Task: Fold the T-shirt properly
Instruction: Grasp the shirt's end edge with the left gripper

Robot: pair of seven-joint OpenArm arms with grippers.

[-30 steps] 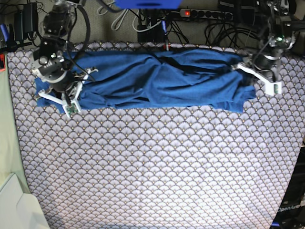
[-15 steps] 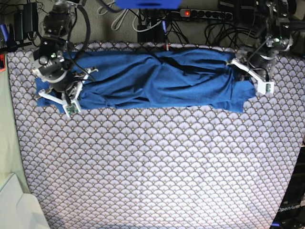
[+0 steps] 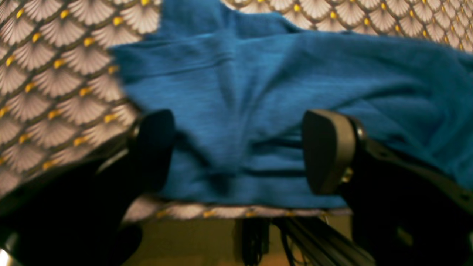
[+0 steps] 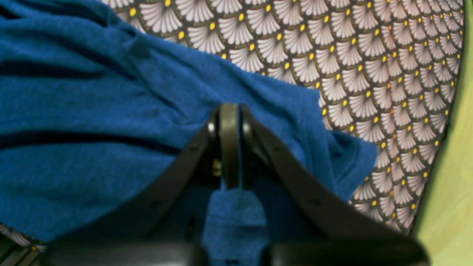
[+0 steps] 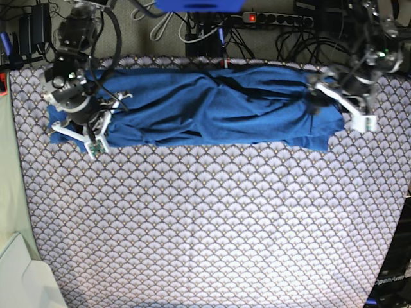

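T-shirt [image 5: 212,106] (bunched lengthwise); right gripper [image 4: 230,147] shut above its cloth; left gripper [image 3: 240,151] spread

A robotics lab: power strip [image 5: 276,19] and tangled cables [image 5: 192,32] behind a cloth-covered table [image 5: 212,218].

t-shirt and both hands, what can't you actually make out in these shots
- T-shirt, base view: sleeves and collar are lost in bunched folds.
- Right hand, right wrist view: shut above the T-shirt; its fingers hide part of the cloth.
- Left hand, left wrist view: open, but motion blur hides whether it touches the cloth.
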